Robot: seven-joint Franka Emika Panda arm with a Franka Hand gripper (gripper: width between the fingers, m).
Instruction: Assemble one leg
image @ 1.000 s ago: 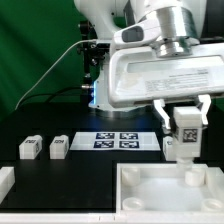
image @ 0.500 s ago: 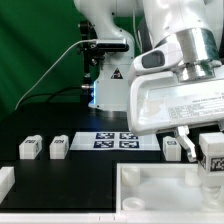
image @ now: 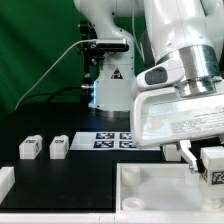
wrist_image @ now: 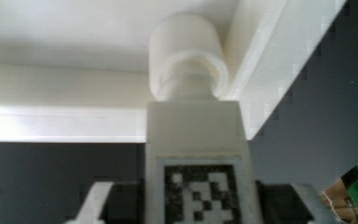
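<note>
A large white robot arm (image: 180,70) fills the exterior view's right half. Its upper part is cut off by the frame, and it hides whatever lies behind it on the table.

The black table (image: 60,175) is seen with open room across its middle and toward the exterior view's left.

One white panel (image: 150,190) with a raised rim lies at the lower right. Its near and right sides are cut off.

One marker board (image: 112,140) lies flat behind the panel. Its right end is covered by the arm.

Four legs are counted. The leg (image: 212,166) (wrist_image: 197,130) is clamped in the gripper (image: 207,160) (wrist_image: 194,205) by its blocky tagged end, at the exterior view's right edge over the panel's far right part. In the wrist view its round end is pointed toward the panel, and only slivers of the fingers (wrist_image: 105,202) show beside the tag. Whether the leg touches the panel cannot be told.

A loose leg (image: 28,148) and a second loose leg (image: 58,146) lie just beside each other, well apart from the panel.

One small white part (image: 5,180) is cut off at the left edge and cannot be identified.
</note>
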